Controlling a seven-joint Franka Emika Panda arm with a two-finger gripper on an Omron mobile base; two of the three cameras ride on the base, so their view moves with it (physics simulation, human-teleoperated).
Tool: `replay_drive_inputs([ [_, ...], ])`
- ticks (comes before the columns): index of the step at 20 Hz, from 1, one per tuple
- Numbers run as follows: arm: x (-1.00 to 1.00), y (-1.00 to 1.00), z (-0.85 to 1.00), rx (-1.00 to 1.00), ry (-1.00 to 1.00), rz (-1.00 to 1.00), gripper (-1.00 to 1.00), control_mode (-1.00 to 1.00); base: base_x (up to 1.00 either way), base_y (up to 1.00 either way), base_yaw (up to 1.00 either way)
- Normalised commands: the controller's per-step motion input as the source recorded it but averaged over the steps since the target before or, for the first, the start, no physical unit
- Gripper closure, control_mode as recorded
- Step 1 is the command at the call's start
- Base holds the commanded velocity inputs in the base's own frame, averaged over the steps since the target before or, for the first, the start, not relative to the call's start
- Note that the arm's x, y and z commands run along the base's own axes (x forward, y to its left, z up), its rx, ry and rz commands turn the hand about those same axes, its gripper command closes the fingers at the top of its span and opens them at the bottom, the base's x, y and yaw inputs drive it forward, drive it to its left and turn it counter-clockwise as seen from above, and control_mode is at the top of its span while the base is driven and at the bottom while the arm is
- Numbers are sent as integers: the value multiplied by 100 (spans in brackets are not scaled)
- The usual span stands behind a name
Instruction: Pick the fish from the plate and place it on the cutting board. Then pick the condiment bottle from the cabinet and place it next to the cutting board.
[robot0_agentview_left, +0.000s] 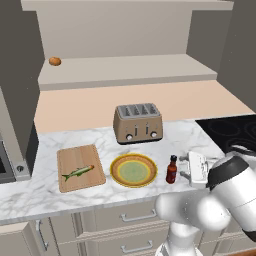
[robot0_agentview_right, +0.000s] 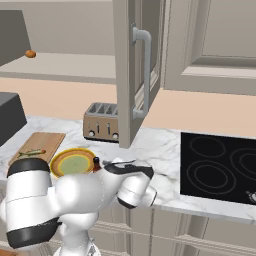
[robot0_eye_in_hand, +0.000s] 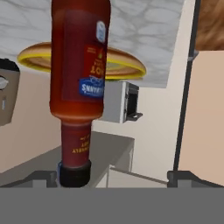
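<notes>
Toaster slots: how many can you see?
4, side by side across the top of the toaster, behind the plate on the counter. None seem hidden.

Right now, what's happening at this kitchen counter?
The fish already lies on the cutting board, and the plate beside it holds nothing. The condiment bottle stands upright on the marble counter, right of the plate, so the plate sits between it and the board. The gripper is just beside the bottle, jaws open, gripping nothing.
</notes>
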Motion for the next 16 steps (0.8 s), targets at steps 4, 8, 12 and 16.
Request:
replay_drive_inputs([
  [4, -7, -17, 21, 0, 0, 0, -100, -100, 0, 0, 0],
  [8, -12, -17, 17, 0, 0, -1, -100, -100, 0, 0, 0],
  [12, -16, -18, 14, 0, -3, -2, -100, -100, 0, 0, 0],
  [16, -20, -18, 18, 0, -5, -3, -100, -100, 0, 0, 0],
])
